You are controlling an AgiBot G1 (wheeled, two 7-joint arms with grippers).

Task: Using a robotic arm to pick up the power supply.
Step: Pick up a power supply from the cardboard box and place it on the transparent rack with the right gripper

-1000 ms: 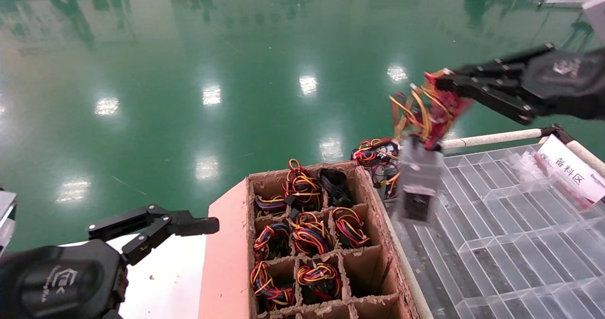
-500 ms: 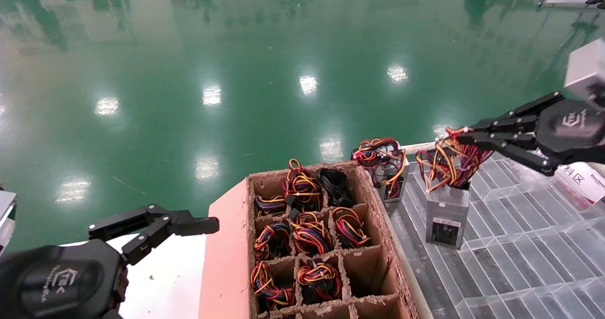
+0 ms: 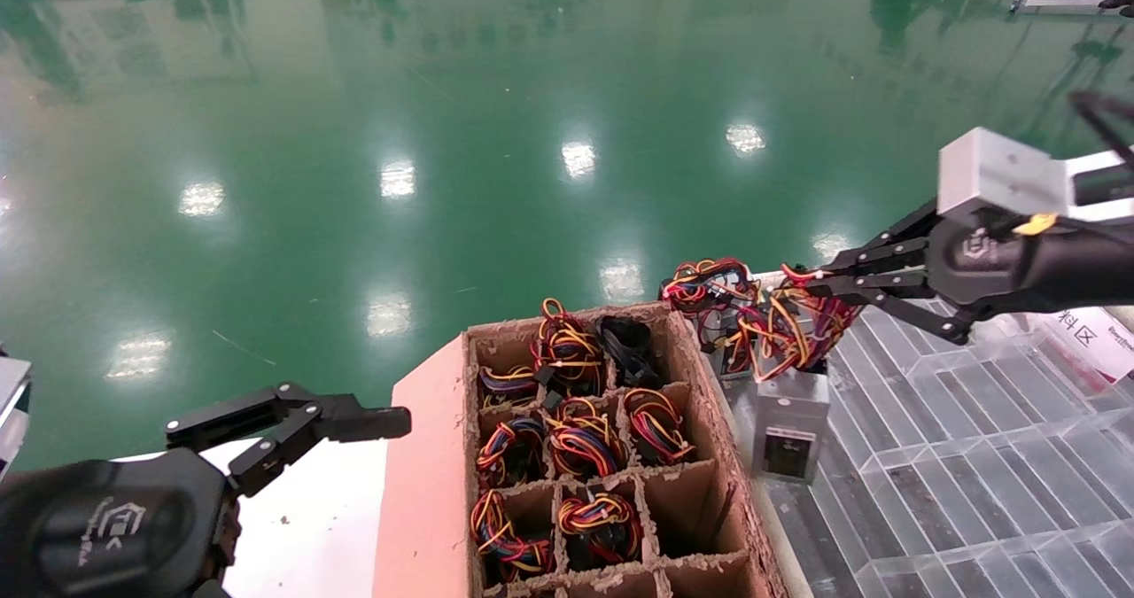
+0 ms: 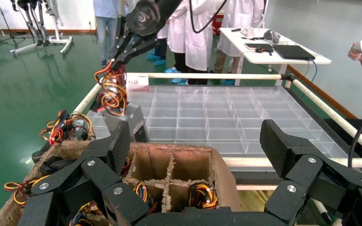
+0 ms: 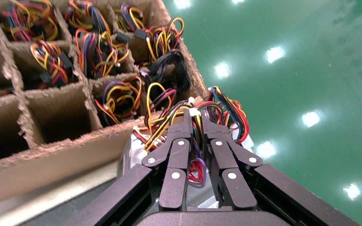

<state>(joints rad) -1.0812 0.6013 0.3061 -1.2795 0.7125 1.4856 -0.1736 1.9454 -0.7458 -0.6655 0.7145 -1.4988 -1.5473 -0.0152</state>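
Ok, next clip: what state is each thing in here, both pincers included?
Right pincer: shut on the wire bundle of the held power supply.
Held power supply: hanging by its wires, grey box tilted, by the cardboard box.
Second power supply: standing on the clear tray.
Cardboard box: open, several cells filled with wire bundles, some empty.
Left pincer: open, idle, holding nothing.

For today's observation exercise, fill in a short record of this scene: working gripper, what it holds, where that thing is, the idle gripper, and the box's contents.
working gripper: right gripper, shut on the wire bundle of a power supply
held item: grey power supply, hanging by its wires
location: over the clear divided tray, beside the cardboard box
idle gripper: left gripper, open, left of the box
box contents: coloured wire bundles in most cells
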